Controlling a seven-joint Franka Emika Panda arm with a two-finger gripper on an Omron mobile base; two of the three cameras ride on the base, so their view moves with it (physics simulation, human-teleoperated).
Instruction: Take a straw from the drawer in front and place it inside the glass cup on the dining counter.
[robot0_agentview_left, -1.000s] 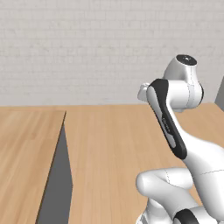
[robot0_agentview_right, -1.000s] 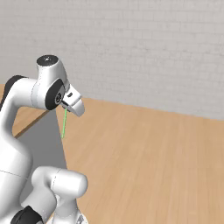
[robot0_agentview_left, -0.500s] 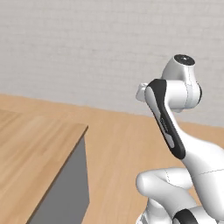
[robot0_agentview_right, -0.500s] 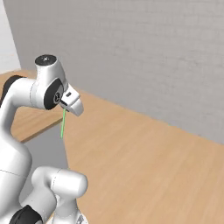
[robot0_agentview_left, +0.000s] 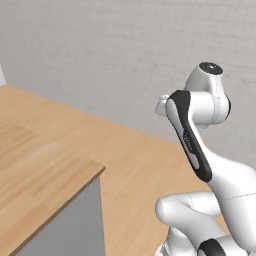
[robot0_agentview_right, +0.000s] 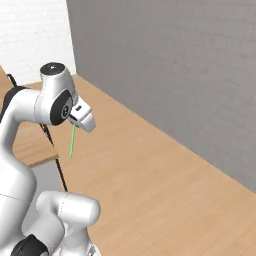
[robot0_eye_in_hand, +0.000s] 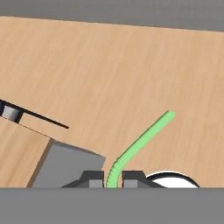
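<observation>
My gripper (robot0_agentview_right: 75, 124) is shut on the top end of the straw (robot0_agentview_right: 72, 142), a thin bright-green stick that hangs straight down from it above the wood floor. In the hand view the straw (robot0_eye_in_hand: 141, 141) rises from between the two dark fingertips and runs up to the right; the gripper (robot0_eye_in_hand: 112, 179) pinches its lower end. A light-wood counter top (robot0_agentview_left: 40, 165) with a grey side lies to the left of the arm; I cannot tell whether it is the dining counter. The drawer and the glass cup are out of view.
A grey wall (robot0_agentview_right: 175, 60) runs along behind the wood floor (robot0_agentview_right: 150, 195). The counter's corner (robot0_eye_in_hand: 65, 162) shows below the hand, with a thin dark bar (robot0_eye_in_hand: 41, 115) beside it. Open floor lies to the right of the arm.
The whole picture has swung in both base views, so the camera has moved with the base. The straw stays held the same way in the shut gripper.
</observation>
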